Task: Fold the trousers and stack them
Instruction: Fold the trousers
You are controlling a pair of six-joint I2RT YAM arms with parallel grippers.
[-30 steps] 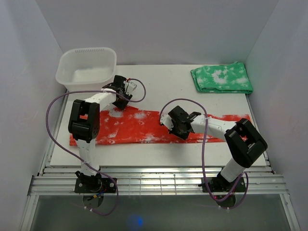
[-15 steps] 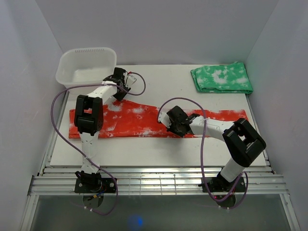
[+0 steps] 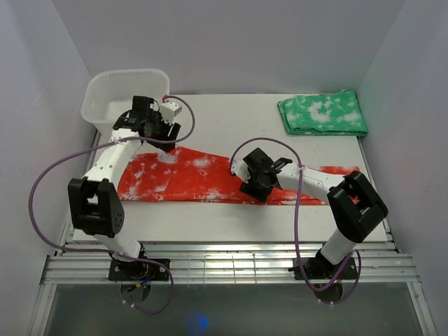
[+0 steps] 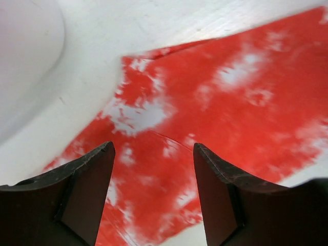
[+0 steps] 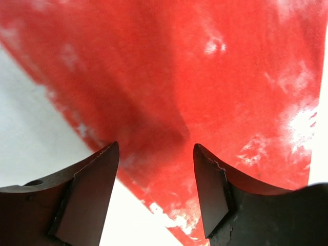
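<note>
Trousers (image 3: 203, 178) flat just in front of tub (image 3: 129, 72), running to its right. L gripper (image 4: 154, 154) wide, empty, over cloth corner nearest tub. R gripper (image 5: 156, 154) wide, empty, over mid-cloth, well right of tub.

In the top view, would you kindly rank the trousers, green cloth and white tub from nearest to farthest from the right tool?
1. Trousers, directly under the right tool.
2. Green cloth, far right corner.
3. White tub, far left corner.

The right arm (image 3: 313, 179) covers a stretch of the trousers (image 3: 185, 178), which both wrist views cut off.
</note>
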